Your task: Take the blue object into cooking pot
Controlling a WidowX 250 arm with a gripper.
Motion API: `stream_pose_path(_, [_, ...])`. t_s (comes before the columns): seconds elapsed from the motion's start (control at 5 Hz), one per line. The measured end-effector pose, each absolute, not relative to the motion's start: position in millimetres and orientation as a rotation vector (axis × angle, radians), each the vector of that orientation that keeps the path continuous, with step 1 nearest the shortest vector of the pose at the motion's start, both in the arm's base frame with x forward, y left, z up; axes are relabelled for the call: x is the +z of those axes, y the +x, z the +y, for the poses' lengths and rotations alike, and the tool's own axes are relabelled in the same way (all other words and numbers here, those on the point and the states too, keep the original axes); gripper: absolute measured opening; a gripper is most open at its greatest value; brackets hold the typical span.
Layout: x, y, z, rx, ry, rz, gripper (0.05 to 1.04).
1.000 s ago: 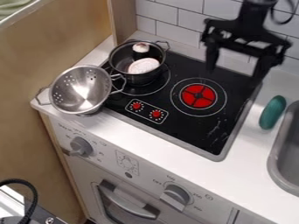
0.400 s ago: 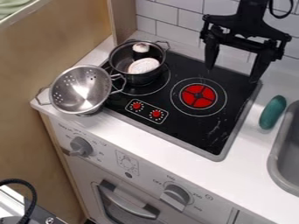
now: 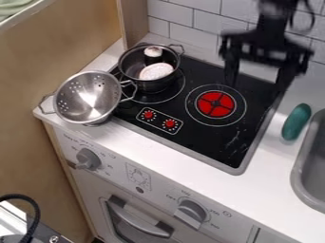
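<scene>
- See open hand (image 3: pixel 257 85) above stove's back right corner, with fingers (image 3: pixel 231 70) well spread and nothing between.
- Find blue-green object (image 3: pixel 296 122) on bench (image 3: pixel 270 149), along strip between right edge of stove (image 3: pixel 209 137) and left edge of sink (image 3: pixel 300 176). Take as the blue object of the task.
- Note long rounded form, lying just beside sink rim, clear of stove edge.
- Find pot (image 3: pixel 148 86) at stove's back left corner, upright, mouth up. Take as target.
- Note inside pot: pale oval piece (image 3: pixel 156 71) and, behind, dark piece with white top (image 3: pixel 152 51). Count neither as the task's object.
- Note colander (image 3: pixel 71 101) at bench's left end, tilted, handle just beside pot.
- Record as done: no part of the transfer, judging from present layout. Count free, spread fingers as readiness only.
- Record as left: approach, grasp, lift, carry across stove, lower into pot, release.
- Judge step in hand as lining up above object, before grasp. Expect need to shift toward bench's right end, then descend.
- Expect to need grip across narrow width; watch for knocking sink rim or rolling a rounded body.
- Foresee tight drop, with pot partly filled; aim for room beside pale piece and keep off colander handle.
</scene>
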State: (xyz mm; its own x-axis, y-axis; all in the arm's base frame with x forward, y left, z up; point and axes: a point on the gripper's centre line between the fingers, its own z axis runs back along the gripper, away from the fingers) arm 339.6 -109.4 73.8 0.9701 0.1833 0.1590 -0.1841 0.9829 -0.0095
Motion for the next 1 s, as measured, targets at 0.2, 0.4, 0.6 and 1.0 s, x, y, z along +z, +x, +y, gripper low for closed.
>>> stream_pose_path(0.2, [64.4, 338.6, -131.4, 0.177, -0.058, -0.222, 0.999])
stream_pose_path(0.4, [66.6, 339.1, -146.3, 0.186, -0.056, -0.267, 0.999])
stream_pose_path(0.6, [59.6, 342.4, -153.7, 0.182, -0.017, -0.291, 0.999])
stream_pose_path(1.0, [43.3, 356.9, -154.7, 0.146, 0.067, -0.388, 0.999])
